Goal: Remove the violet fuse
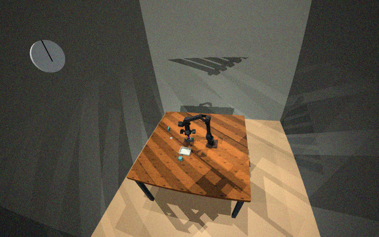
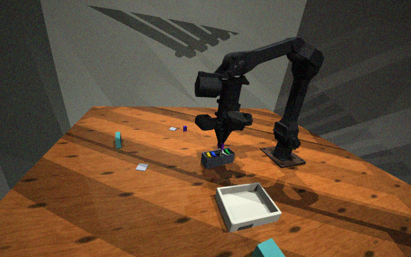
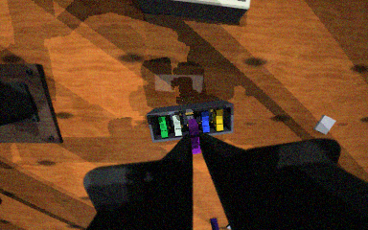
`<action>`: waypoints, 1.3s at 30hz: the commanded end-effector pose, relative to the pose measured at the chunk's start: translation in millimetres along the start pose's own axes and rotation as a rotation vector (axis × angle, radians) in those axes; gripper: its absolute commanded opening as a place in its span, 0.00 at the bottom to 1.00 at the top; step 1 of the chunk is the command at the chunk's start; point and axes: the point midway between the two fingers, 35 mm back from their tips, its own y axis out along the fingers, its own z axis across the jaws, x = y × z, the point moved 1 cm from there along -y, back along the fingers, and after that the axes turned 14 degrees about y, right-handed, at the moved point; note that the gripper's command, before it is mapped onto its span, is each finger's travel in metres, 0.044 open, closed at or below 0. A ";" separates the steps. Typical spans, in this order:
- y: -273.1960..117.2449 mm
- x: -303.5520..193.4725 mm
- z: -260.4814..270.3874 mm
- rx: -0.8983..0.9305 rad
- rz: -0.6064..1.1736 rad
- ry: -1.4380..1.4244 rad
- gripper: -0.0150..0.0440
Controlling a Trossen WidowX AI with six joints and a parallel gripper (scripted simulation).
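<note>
Lift phase: my pincer (image 3: 195, 140) pinches the violet fuse (image 3: 195, 145) above the fuse block (image 3: 191, 121).
Raise vertically until clear, then carry toward the tray (image 2: 246, 205) at 12 o'clock in wrist view.
</note>
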 end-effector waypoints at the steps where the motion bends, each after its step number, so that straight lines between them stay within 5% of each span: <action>1: -6.6 -0.2 -0.7 -0.005 0.002 0.004 0.25; 11: -15.6 7.1 -2.1 -0.005 0.001 0.004 0.25; 39: -17.4 156.5 5.6 -0.002 -0.014 0.004 0.25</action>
